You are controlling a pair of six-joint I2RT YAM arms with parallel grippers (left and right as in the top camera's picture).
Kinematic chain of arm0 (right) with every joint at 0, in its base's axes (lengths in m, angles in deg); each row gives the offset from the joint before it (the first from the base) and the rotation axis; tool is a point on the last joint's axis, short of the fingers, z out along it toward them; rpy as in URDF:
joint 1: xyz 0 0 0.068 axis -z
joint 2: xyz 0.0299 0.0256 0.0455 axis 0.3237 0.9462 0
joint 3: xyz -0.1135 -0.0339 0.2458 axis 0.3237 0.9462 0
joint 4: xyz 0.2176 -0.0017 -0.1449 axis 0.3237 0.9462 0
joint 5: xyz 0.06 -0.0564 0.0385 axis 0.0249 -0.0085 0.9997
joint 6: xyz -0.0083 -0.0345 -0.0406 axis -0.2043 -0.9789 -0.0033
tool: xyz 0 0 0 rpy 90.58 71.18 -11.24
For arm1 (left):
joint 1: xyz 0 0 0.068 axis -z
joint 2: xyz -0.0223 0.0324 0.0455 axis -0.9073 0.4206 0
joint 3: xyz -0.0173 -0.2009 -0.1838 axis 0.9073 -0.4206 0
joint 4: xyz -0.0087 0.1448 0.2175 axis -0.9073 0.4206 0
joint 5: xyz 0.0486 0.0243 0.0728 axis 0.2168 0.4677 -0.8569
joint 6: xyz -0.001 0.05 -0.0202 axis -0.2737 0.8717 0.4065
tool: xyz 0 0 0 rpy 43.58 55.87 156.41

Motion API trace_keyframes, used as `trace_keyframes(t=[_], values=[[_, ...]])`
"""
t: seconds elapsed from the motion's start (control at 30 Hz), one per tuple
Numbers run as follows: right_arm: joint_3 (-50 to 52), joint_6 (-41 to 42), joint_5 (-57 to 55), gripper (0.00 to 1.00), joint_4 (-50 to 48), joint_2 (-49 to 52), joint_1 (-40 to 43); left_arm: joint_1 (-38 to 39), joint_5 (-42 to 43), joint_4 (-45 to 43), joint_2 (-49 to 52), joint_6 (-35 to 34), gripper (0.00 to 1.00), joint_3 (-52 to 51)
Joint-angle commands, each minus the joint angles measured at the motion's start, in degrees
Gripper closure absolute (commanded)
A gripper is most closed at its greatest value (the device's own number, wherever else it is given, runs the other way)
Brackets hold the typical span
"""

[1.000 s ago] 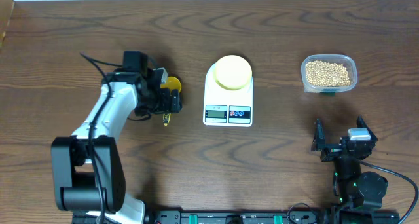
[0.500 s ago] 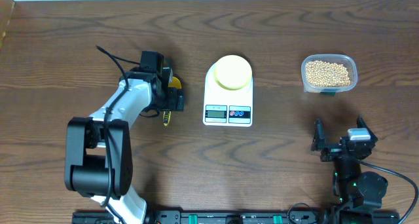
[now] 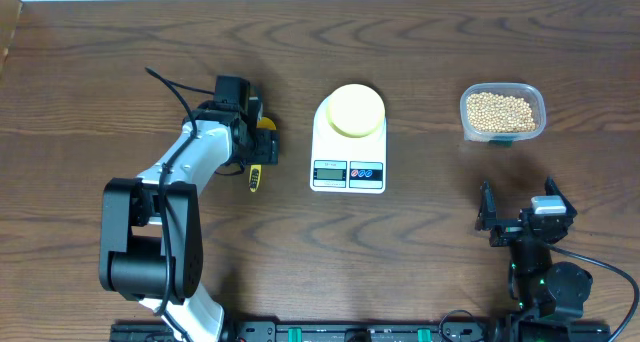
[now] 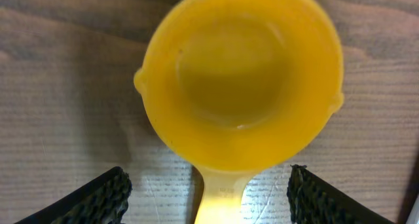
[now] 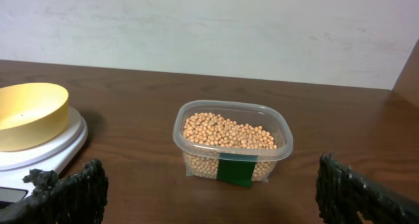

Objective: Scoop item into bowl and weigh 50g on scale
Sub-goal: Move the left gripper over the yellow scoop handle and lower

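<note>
The tan beans (image 3: 500,110) fill a clear plastic container at the far right; they also show in the right wrist view (image 5: 226,132). The pale yellow bowl (image 3: 355,110) stands empty on the white scale (image 3: 348,170), and both show at the left of the right wrist view, bowl (image 5: 29,112) on scale (image 5: 52,152). A bright yellow scoop (image 3: 266,125) lies left of the scale. My left gripper (image 3: 252,142) hovers over it, open. In the left wrist view its fingers (image 4: 208,188) straddle the handle of the empty scoop (image 4: 239,80) without touching. My right gripper (image 3: 520,218) is open and empty, near the front right.
The clear container (image 5: 281,142) has a green label on its near side. The scoop's dark handle tip (image 3: 254,180) sticks out toward the front. The scale's display and buttons (image 3: 348,172) face the front edge. A pale wall rises behind the table (image 5: 209,27).
My left gripper has moved down and a little farther back over the scoop. The right arm, bowl, scale and beans have not moved.
</note>
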Motion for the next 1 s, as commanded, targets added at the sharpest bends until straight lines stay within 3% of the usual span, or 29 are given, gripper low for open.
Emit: trace_keyframes(t=[0.0, 0.23, 0.37, 0.73, 0.97], values=[[0.07, -0.09, -0.04, 0.01, 0.24, -0.35, -0.33, 0.13, -0.74, -1.38, 0.63, -0.85, 0.23, -0.92], [0.07, -0.09, -0.04, 0.01, 0.24, -0.35, -0.33, 0.13, -0.76, -3.15, 0.63, -2.34, 0.25, -1.27], [0.07, -0.09, -0.04, 0.01, 0.26, -0.35, -0.33, 0.15, -0.74, -3.04, 0.63, -2.56, 0.36, -2.14], [0.07, -0.09, -0.04, 0.01, 0.26, -0.35, -0.33, 0.13, -0.74, -5.22, 0.66, -2.82, 0.48, -3.58], [0.07, -0.09, -0.04, 0.01, 0.24, -0.35, -0.33, 0.13, -0.79, -6.54, 0.66, -8.20, 0.52, -3.58]])
